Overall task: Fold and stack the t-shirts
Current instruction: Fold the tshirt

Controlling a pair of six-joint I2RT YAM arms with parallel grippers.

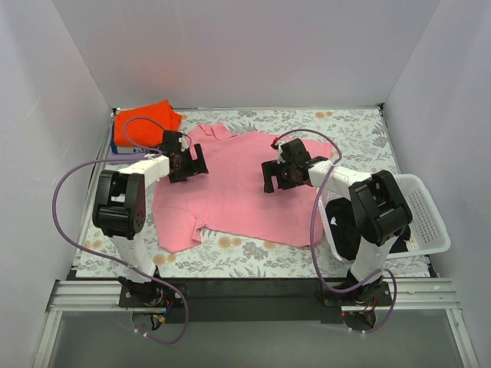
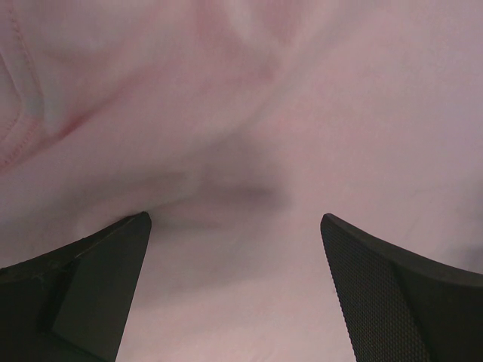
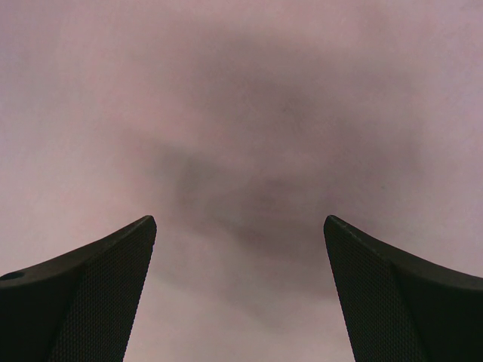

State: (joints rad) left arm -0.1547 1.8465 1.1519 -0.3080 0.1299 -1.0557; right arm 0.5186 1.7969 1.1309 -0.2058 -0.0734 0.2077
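Fingers point(image 2: 98, 279) of the left gripper point(image 2: 234, 219) and right gripper point(image 3: 239, 220) are spread wide, close over the pink t-shirt point(image 1: 238, 199) spread out mid-frame, likely ready to grab and fold it. An orange t-shirt point(image 1: 149, 119) sits upper left.

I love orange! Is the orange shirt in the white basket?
No, the orange t-shirt lies at the far left corner, away from the basket.
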